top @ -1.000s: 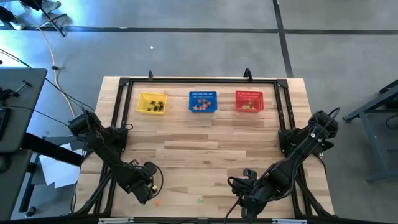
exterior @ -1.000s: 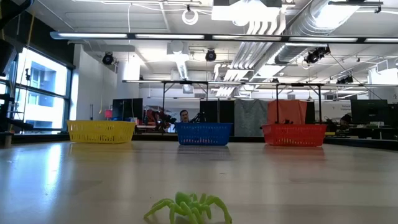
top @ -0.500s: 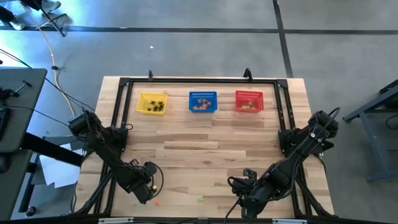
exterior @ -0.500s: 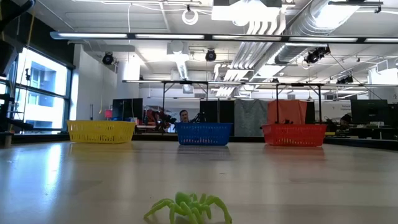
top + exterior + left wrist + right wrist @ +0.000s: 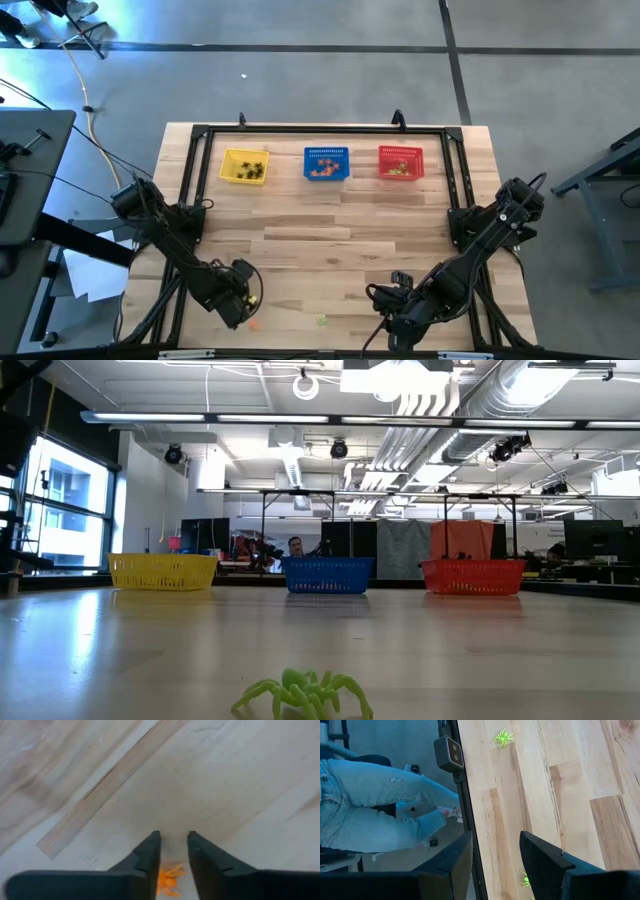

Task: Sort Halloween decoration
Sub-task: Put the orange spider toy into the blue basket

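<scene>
Wooden table [image 5: 330,215], three mesh baskets along the far edge: yellow [image 5: 244,166], blue [image 5: 326,163], red [image 5: 400,161]. Left gripper [image 5: 173,854] near the front-left corner, fingers narrowly apart (gripping nothing) over an orange spider [image 5: 169,879]. Right gripper [image 5: 495,855] at the front edge, partly open, holding nothing. Green spider [image 5: 305,693] between them.

1. Even, bright overhead light falls on the desk [image 5: 330,225], with only faint shadows.
2. In the low view, ceiling strip lights [image 5: 330,420] glare and a window [image 5: 60,500] blows out.
3. The nearby green spider [image 5: 305,693] looks soft; the left wrist view is blurred.
</scene>
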Robot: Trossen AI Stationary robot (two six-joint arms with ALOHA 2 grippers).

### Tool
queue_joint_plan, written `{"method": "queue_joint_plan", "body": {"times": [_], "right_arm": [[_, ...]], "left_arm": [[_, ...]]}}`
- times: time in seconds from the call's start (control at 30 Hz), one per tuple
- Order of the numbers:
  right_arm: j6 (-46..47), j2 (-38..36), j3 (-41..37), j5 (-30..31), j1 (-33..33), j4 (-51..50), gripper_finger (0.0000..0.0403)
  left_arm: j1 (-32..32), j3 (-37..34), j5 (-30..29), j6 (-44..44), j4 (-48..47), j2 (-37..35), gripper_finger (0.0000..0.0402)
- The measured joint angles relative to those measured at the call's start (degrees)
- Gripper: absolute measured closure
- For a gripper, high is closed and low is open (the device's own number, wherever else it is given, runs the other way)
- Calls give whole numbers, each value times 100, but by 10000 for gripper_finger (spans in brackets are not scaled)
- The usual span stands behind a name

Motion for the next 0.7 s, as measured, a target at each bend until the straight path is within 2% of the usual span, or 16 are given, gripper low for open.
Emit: {"method": "queue_joint_plan", "body": {"times": [0.17, 0.27, 0.5, 0.7], "right_arm": [[0, 0, 0, 0, 0, 2, 243], [0, 0, 0, -1, 0, 0, 243], [0, 0, 0, -1, 0, 0, 243], [0, 0, 0, 1, 0, 0, 243]], "left_arm": [[0, 4, 66, -9, 61, -49, 246], [-15, 6, 190, -8, 118, -199, 218], [-234, 8, 267, -396, 47, -611, 208], [-476, 13, 420, -790, 2, -564, 209]]}}
